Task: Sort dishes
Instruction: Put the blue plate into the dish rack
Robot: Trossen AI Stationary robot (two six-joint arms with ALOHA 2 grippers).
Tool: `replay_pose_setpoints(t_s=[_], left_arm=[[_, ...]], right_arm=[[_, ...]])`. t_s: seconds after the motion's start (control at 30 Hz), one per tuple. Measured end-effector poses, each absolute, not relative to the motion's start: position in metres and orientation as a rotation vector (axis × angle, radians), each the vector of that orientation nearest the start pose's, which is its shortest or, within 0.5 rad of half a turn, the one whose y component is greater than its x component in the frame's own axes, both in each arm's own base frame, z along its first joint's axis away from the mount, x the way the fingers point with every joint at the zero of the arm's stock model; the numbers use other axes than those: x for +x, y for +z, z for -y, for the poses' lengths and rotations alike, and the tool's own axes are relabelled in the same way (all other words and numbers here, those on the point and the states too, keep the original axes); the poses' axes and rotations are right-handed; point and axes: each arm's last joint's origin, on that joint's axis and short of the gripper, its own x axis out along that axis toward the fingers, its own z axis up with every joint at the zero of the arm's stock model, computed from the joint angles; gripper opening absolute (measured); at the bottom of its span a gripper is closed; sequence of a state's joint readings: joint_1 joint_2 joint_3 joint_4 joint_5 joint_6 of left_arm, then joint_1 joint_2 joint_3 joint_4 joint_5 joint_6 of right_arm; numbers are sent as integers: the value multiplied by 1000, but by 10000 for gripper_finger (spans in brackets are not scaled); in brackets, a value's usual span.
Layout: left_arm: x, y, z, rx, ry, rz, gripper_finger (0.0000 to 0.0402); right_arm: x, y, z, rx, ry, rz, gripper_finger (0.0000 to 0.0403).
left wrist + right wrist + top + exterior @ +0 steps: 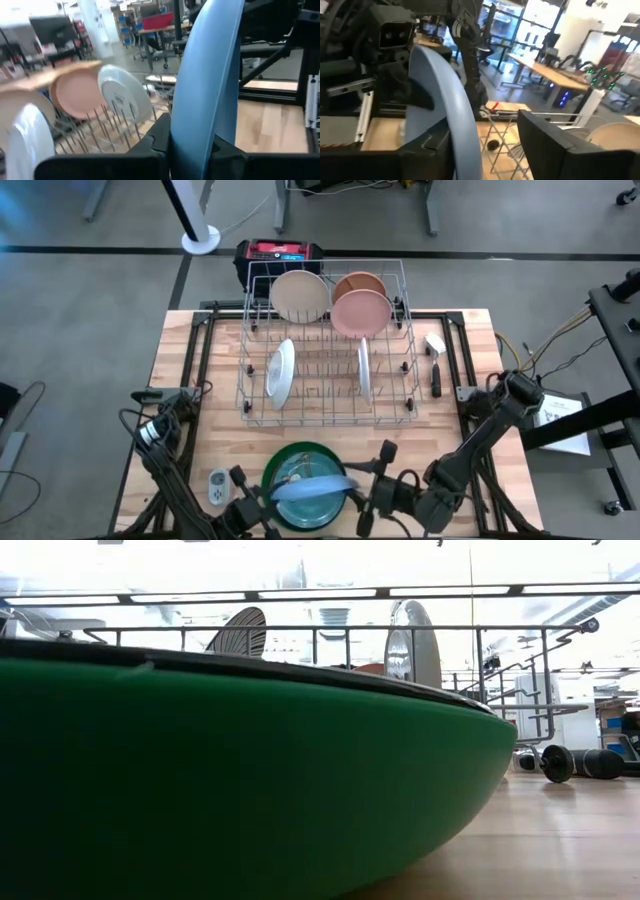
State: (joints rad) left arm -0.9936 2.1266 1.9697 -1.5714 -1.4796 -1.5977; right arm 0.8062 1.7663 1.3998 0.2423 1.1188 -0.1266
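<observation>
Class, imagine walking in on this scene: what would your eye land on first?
A blue plate held above the large green dish at the table's near edge, clamped by the left gripper, with the right gripper open beside it. Behind stands the wire rack, holding upright plates.

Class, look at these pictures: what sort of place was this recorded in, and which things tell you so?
Probably a robotics lab or workshop, not a kitchen: the wire rack sits on a wooden workbench with cables trailing, and desks with equipment fill the room behind.
</observation>
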Motion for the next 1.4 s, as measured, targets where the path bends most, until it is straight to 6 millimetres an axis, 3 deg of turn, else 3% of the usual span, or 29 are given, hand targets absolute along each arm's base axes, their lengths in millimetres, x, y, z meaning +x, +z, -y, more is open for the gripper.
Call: replay_pose_setpoints(t_s=[0.23, 0.43, 0.63, 0.9, 1.13, 1.4], left_arm=[[241, 288, 316, 227, 577, -130, 17], [243, 288, 315, 269, 579, -120, 18], [243, 288, 315, 266, 581, -111, 30], [243, 288, 315, 256, 581, -108, 78], [241, 290, 313, 217, 577, -205, 147], [238, 290, 315, 317, 557, -257, 206]], right_arm=[[291, 323, -256, -91, -198, -185, 215], [297, 321, -249, -85, -159, -222, 212], [300, 321, -246, -131, -157, -228, 164], [297, 331, -239, -151, -155, -217, 19], [291, 345, -231, -111, -154, -197, 17], [279, 361, -217, -113, -158, -196, 17]])
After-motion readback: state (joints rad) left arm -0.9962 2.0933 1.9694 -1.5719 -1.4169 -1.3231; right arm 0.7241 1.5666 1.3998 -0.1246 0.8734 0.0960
